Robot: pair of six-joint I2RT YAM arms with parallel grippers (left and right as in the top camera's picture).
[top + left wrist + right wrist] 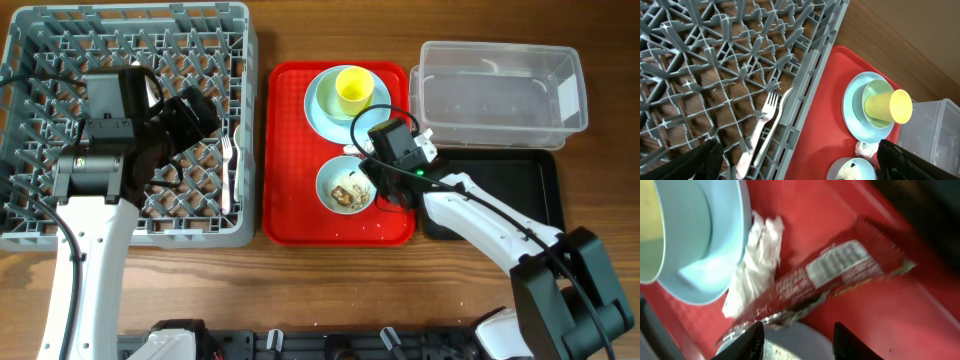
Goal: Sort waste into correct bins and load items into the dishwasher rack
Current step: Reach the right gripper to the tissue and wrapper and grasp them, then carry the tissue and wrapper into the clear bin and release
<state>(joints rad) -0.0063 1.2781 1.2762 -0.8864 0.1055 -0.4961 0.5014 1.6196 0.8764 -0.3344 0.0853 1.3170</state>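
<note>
The grey dishwasher rack (60, 60) holds the white fork (762, 125) and spoon (783, 106) by its right wall. My left gripper (200, 112) hangs open and empty above them. On the red tray (290, 210), the yellow cup (352, 90) lies in a pale green bowl (871, 117) on the blue plate (318, 100). A second bowl (345, 188) holds beige food scraps. The white tissue (757, 255) and the red-and-silver wrapper (830, 280) lie between plate and bowl. My right gripper (800, 342) is open, just above the bowl rim by the wrapper's end.
The clear tub (500, 90) stands at the back right. The black tray (540, 190) lies in front of it, partly under my right arm. The rack's raised wall (812, 85) runs close beside the red tray's left edge.
</note>
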